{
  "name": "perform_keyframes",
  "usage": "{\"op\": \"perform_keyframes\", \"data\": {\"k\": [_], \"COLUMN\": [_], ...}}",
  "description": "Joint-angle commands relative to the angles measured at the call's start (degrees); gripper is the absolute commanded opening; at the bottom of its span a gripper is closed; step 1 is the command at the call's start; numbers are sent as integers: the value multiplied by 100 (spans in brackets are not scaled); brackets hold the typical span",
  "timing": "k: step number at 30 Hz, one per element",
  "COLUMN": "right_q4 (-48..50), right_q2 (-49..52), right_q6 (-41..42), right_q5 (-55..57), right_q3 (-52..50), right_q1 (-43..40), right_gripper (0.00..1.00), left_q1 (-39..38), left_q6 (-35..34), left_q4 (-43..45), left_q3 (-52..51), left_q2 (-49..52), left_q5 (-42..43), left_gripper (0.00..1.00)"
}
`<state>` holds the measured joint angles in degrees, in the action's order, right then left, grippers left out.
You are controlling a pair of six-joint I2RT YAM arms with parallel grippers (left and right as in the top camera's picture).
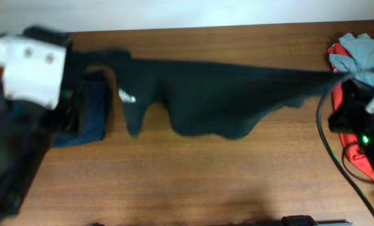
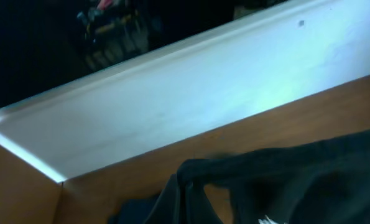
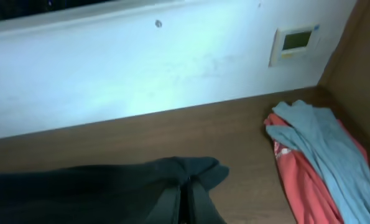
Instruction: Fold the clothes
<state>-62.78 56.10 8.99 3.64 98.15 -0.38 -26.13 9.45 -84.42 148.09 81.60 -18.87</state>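
That dark garment [image 1: 212, 100] is strung across the back of the table [image 1: 193, 188], blocking the lane there; bare wood runs open along the front. Left side, folded blue clothes [image 1: 89, 116] crowd in; right side, a red-and-grey pile [image 1: 356, 53] and black cable [image 1: 325, 141].

A brown wood-grain worktop [image 1: 193, 188] fills nearly all of the overhead view, and a pale strip of white wall [image 1: 174, 12] runs along its far edge. From the wrist views the wall is plain and smooth, meeting the worktop in a straight line. A soft bright patch of light [image 3: 191, 68] lies across its middle. A small dark dot [image 3: 158, 23] marks the wall high up. Near the right corner a small cream wall panel with a greenish display [image 3: 295, 42] is mounted. Just beside it stands a brown wooden side board [image 3: 359, 56]. Above the wall's top edge, the left wrist view shows a dark space with dim clutter [image 2: 113, 28].
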Motion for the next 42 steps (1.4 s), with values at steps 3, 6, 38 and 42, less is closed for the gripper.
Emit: {"op": "perform_keyframes", "data": {"k": [3, 6, 38, 42], "right_q4": [-267, -380, -98, -608], "right_q2": [-175, -140, 5007, 4850], "right_q6": [101, 109, 205, 197], "right_q5": [398, 398, -24, -411], "right_q3": [269, 269, 269, 269], "right_q1": [-11, -11, -627, -800], "right_gripper": [4, 4, 74, 74], "left_q1": [-105, -103, 944, 1163], "left_q6": [24, 9, 256, 44], "left_q4": [-210, -223, 807, 350], "left_q3": [85, 63, 90, 90], "left_q2": [-387, -258, 5346, 4594], "left_q5": [48, 44, -734, -732], "left_gripper": [0, 0, 99, 99]}}
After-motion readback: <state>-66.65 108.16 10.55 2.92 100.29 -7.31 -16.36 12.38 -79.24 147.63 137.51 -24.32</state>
